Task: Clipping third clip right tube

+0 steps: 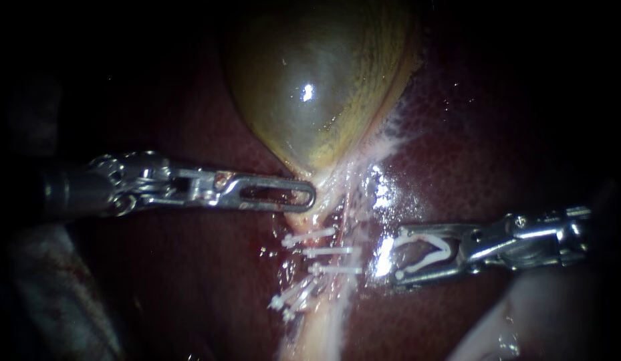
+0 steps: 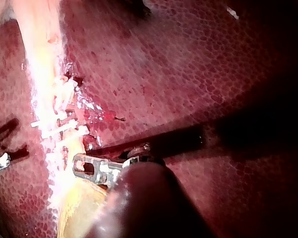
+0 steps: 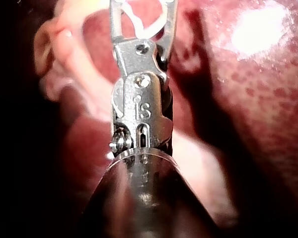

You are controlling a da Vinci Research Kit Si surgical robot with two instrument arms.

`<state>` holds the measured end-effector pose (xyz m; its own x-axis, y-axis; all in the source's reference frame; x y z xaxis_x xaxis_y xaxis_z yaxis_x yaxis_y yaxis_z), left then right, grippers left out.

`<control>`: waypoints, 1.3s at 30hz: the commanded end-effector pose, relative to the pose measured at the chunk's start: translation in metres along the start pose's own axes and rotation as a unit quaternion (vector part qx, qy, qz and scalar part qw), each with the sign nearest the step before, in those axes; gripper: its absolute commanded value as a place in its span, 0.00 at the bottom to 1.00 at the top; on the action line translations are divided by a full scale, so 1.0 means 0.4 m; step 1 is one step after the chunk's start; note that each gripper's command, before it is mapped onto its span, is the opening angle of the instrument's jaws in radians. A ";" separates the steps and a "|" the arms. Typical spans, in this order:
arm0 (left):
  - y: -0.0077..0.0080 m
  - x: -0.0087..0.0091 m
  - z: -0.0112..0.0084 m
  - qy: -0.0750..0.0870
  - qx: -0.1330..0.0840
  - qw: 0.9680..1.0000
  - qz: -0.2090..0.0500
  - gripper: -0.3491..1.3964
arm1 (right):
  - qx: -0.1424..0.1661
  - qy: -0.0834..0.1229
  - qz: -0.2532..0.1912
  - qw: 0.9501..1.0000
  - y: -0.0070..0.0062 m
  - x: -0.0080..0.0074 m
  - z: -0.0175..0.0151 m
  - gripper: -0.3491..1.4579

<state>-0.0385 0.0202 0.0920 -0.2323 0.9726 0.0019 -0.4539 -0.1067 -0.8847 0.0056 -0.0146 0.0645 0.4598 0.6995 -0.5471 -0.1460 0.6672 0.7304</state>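
Note:
The olive gallbladder (image 1: 310, 87) tapers down to a pale neck. My left instrument (image 1: 305, 198) has its slotted jaws shut on that neck, and it shows on the same pale tissue in the left wrist view (image 2: 85, 166). Below the neck run pale tubes (image 1: 337, 220) crossed by several white clips (image 1: 331, 252), also seen in the left wrist view (image 2: 59, 126). My right instrument (image 1: 398, 255) lies just right of the tubes, clear of them. Its jaws stand wide, holding an unclosed white clip (image 1: 427, 253) between them. The right wrist view shows that clip (image 3: 144, 11) seated in the jaws.
Dark red liver (image 1: 490, 134) surrounds the gallbladder and tubes. A glistening wet patch (image 1: 380, 190) lies right of the tubes. Pale tissue (image 1: 517, 321) sits under the right shaft. A grey fold (image 1: 49, 294) lies at the lower left.

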 end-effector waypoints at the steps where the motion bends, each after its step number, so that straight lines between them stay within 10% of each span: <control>1: 0.0000 0.0000 0.0001 0.000 0.000 1.000 0.000 0.00 | 0.000 0.000 0.000 1.000 -0.0002 0.0000 0.0000 0.52; 39: 0.0146 -0.0022 -0.0158 -0.009 -0.009 1.000 -0.008 0.00 | -0.003 0.008 0.078 0.997 0.0069 0.0050 0.0155 0.52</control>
<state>-0.0355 0.0201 0.0836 -0.2410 0.9702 0.0249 -0.4415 -0.0867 -0.8931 0.0116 -0.0129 0.0680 0.4163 0.7995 -0.4331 -0.2186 0.5503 0.8058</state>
